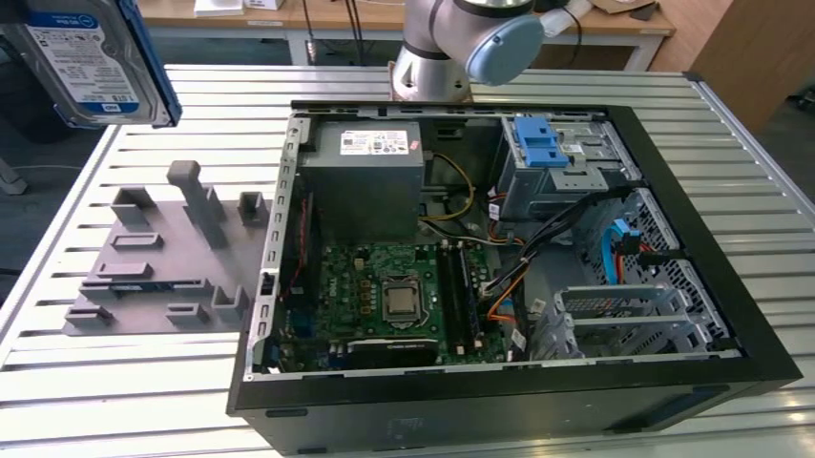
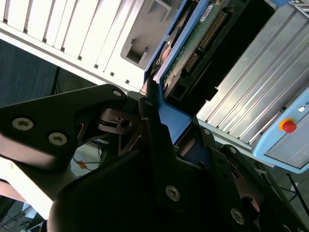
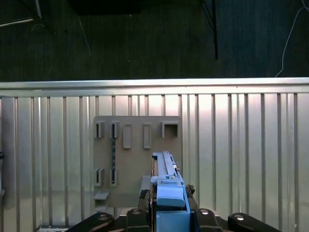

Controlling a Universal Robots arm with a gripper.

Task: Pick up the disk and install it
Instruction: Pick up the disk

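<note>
Gripper (image 3: 168, 195) holds the disk (image 1: 90, 57) above slatted table (image 1: 153, 382).

Disk (image 3: 164, 166) edge-on, blue frame end toward camera. Gripper (image 3: 166, 195): black jaws pressed against both sides of disk, black body just behind. Grey fixture plate (image 3: 130, 154) lies flat on slatted metal surface (image 3: 241, 145), with several upright slotted blocks. Disk overlaps one side of plate in view; contact cannot be told. Past surface edge, dark floor (image 3: 145, 43).
</note>
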